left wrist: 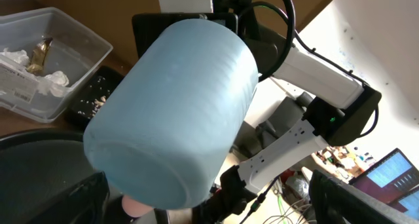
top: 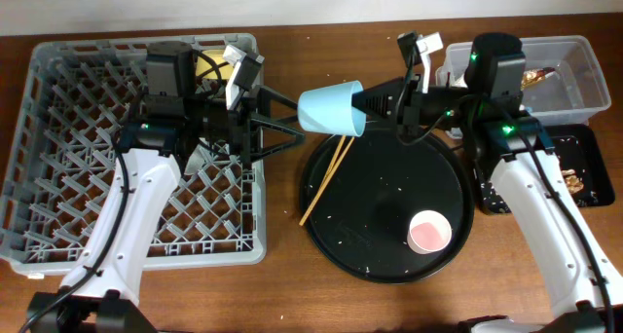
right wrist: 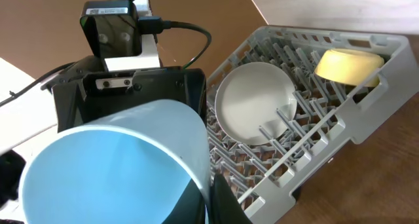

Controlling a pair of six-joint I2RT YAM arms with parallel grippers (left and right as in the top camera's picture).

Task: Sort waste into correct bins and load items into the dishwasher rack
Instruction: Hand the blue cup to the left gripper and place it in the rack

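Observation:
My right gripper (top: 364, 106) is shut on the rim of the light blue cup (top: 331, 109) and holds it on its side in the air between the arms. In the right wrist view its fingers (right wrist: 209, 194) pinch the cup wall (right wrist: 111, 165). My left gripper (top: 298, 124) is open, with a finger on either side of the cup's base (left wrist: 173, 112), not closed on it. The pink cup (top: 429, 232) stands on the large round black tray (top: 389, 265). Two wooden chopsticks (top: 327, 177) lie across that tray's left edge. The grey rack (top: 58, 177) holds the pale plate (right wrist: 255, 103) and the yellow bowl (right wrist: 347, 65).
The clear tub (top: 574, 55) at the back right holds white napkins (left wrist: 49, 83) and the shiny wrapper (top: 537, 77). The shallow black tray (top: 584, 143) beside it holds brownish scraps (top: 576, 184). The left arm crosses over the rack.

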